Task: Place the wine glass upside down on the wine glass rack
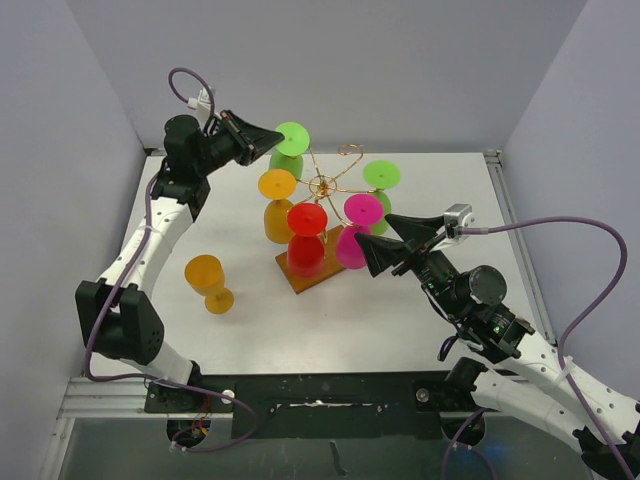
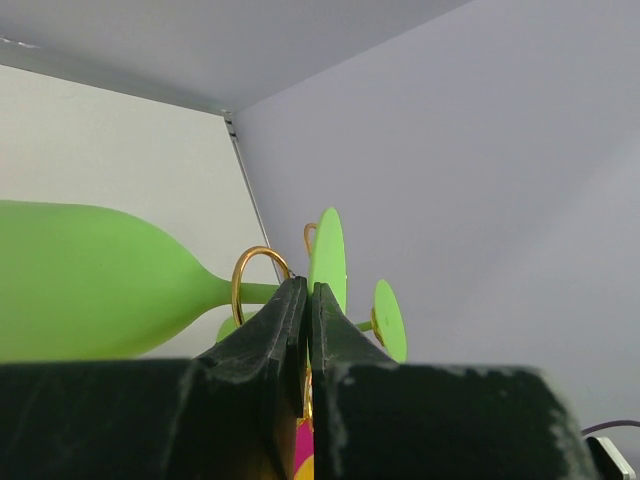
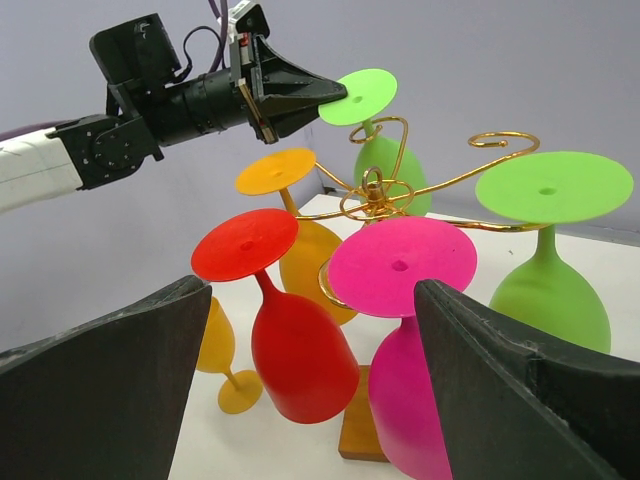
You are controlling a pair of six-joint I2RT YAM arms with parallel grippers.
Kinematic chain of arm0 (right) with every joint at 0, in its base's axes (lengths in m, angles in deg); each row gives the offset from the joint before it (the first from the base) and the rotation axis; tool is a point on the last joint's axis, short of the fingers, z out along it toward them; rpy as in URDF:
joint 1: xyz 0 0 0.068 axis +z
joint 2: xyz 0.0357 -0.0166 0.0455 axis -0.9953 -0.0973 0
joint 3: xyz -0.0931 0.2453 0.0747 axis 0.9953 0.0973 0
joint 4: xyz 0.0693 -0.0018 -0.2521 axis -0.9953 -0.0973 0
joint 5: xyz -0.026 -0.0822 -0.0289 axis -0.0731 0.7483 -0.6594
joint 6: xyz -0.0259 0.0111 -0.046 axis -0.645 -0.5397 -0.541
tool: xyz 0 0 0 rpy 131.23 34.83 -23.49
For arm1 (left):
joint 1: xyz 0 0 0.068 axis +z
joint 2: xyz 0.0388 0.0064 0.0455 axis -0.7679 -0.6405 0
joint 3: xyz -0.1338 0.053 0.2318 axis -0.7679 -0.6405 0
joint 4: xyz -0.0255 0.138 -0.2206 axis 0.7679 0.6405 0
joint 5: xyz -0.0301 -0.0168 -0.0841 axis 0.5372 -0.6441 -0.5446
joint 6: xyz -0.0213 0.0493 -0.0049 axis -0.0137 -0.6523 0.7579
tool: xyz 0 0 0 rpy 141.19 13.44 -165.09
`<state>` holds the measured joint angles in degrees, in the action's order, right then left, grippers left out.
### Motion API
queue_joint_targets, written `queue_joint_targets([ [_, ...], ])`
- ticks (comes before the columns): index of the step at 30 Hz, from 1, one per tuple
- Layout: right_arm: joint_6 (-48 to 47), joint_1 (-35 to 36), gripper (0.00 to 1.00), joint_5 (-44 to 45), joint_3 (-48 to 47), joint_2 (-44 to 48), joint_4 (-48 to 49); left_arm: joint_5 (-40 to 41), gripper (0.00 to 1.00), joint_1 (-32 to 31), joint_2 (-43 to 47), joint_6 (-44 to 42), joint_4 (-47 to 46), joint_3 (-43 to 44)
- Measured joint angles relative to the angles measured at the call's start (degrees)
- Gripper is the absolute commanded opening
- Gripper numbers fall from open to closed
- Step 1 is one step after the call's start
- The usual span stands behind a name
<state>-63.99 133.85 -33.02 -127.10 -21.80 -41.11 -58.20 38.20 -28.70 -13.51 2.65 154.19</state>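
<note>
Pale lavender walls point(image 1: 400, 70) enclose a white table point(image 1: 330, 330).

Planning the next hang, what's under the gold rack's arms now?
Five upside-down glasses hang there: the red glass, orange glass, pink glass, left green glass, right green glass. The wooden base below shows partly; bowls cover the rest.

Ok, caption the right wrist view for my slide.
Open right tool frames the rack of upturned glasses; shut left tool beside the foot of a green glass.
</note>
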Motion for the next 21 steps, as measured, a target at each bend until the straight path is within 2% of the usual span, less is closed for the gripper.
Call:
queue_joint_targets([
  [18,0.5,0.0,0.85,0.0,0.3,0.0,0.5,0.0,0.0,0.1,1.9,-1.9,1.5,-3.8],
  [21,0.5,0.0,0.85,0.0,0.4,0.0,0.9,0.1,0.03,0.1,1.9,-2.4,2.3,-3.8],
])
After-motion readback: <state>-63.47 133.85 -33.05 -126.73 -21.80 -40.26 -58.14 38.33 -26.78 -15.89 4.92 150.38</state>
